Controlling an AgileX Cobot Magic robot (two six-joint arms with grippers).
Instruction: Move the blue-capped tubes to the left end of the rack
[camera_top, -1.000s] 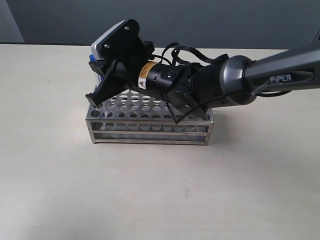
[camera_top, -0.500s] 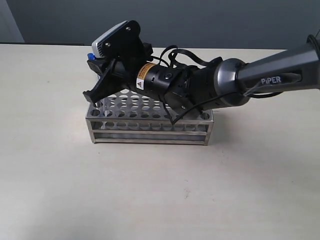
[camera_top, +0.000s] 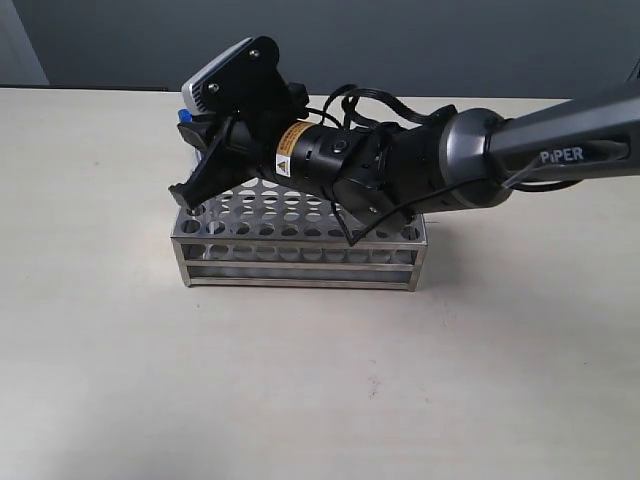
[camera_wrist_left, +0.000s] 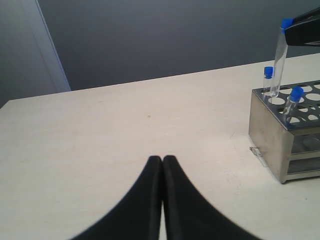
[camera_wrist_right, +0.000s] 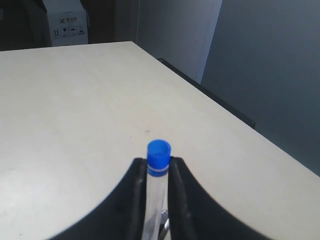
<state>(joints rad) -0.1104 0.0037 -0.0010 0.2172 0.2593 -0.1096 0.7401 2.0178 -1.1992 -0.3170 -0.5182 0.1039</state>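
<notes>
The right gripper pinches one blue-capped tube just below its cap, with a finger on either side of the clear wall. The tube hangs tilted, its lower end at the top plate of the rack, at the left end near two seated tubes. It looks light, stiff, slick and probably breakable, so a gentle hold high under the cap seems best. The left gripper is pressed together over the counter, well apart.

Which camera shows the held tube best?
The left wrist view: the held tube shows side-on, nearly whole. The right wrist view shows its cap end between the jaws; the exterior view mostly hides it behind the arm.
</notes>
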